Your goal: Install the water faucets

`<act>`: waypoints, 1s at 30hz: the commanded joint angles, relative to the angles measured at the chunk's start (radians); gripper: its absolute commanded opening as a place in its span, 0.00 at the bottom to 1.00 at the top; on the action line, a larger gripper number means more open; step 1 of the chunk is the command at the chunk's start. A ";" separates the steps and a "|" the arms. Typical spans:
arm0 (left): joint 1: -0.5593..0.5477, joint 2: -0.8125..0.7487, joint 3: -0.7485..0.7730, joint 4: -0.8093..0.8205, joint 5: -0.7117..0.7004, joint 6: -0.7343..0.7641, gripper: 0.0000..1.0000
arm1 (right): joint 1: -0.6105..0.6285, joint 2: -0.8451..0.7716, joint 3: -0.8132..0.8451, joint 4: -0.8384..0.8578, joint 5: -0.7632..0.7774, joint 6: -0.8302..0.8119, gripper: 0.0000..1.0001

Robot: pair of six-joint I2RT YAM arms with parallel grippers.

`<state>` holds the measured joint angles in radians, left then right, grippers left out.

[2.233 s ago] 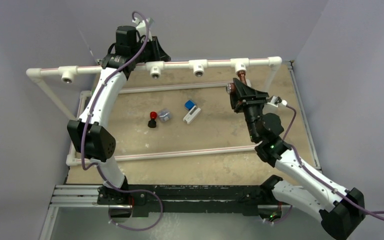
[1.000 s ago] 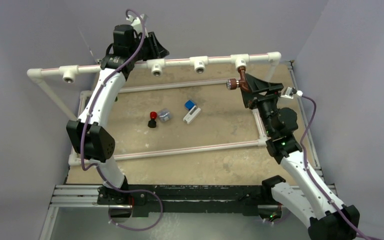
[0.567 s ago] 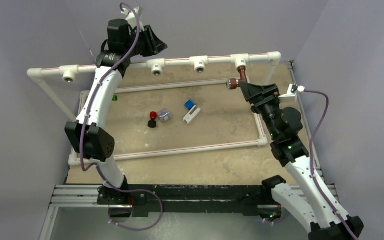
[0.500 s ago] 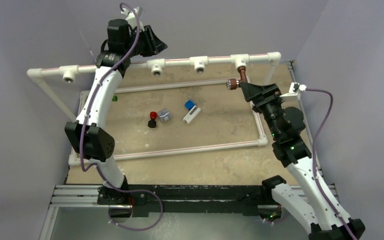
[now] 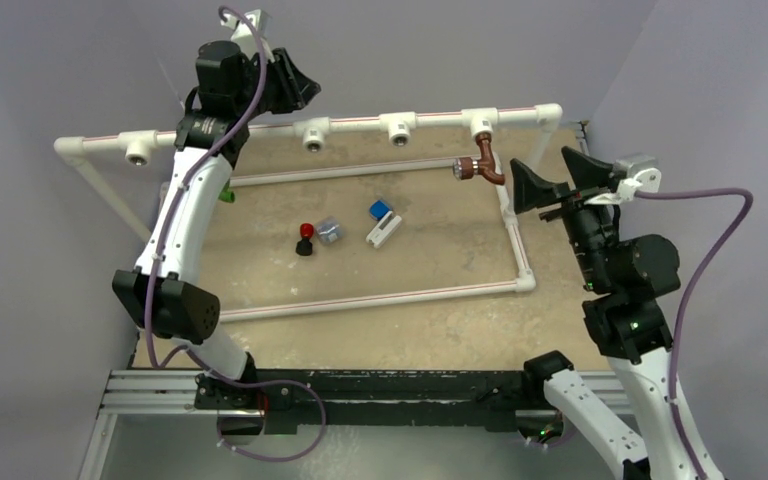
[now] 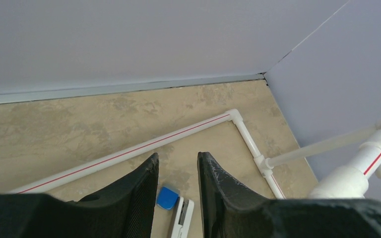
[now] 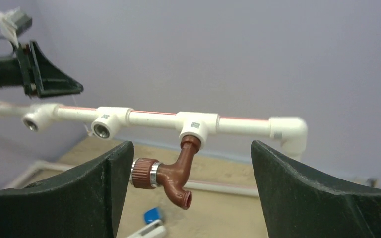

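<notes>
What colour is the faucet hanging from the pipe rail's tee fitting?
The faucet is reddish-brown, with a thin silver band by its cap; the right wrist view shows it best.

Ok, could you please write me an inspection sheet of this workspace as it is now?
Surface: beige board, mottled.
Job's things: brown faucet hangs from the rightmost tee of the white pipe rail; a green piece, mostly hidden, beside the left arm.
Clutter: red-black knob, clear block, blue-white block, mid-board.
Pincers: left pincer narrowly open, empty; right pincer wide open, empty, clear of the faucet.
Cables: purple cables, one per arm.
Surroundings: plain walls.
</notes>
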<state>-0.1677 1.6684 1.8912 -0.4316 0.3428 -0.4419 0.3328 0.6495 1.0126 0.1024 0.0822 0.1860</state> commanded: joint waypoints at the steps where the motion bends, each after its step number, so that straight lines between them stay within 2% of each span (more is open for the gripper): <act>1: 0.008 -0.091 -0.056 0.056 -0.066 0.038 0.33 | 0.000 0.004 0.076 -0.066 -0.201 -0.427 0.88; 5: 0.008 -0.131 -0.115 0.074 -0.088 0.049 0.33 | 0.006 0.020 0.126 -0.181 -0.292 -0.680 0.89; 14: 0.008 -0.169 -0.185 0.087 -0.113 0.055 0.33 | 0.054 0.045 0.131 -0.272 -0.307 -1.038 0.89; 24: 0.008 -0.173 -0.241 0.103 -0.140 0.053 0.33 | 0.116 0.090 0.067 -0.238 -0.182 -1.274 0.87; 30: 0.008 -0.167 -0.256 0.099 -0.141 0.049 0.33 | 0.192 0.142 0.061 -0.234 -0.102 -1.340 0.86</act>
<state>-0.1638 1.5242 1.6619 -0.2943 0.2012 -0.4011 0.4847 0.7639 1.0801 -0.1696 -0.0971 -1.0573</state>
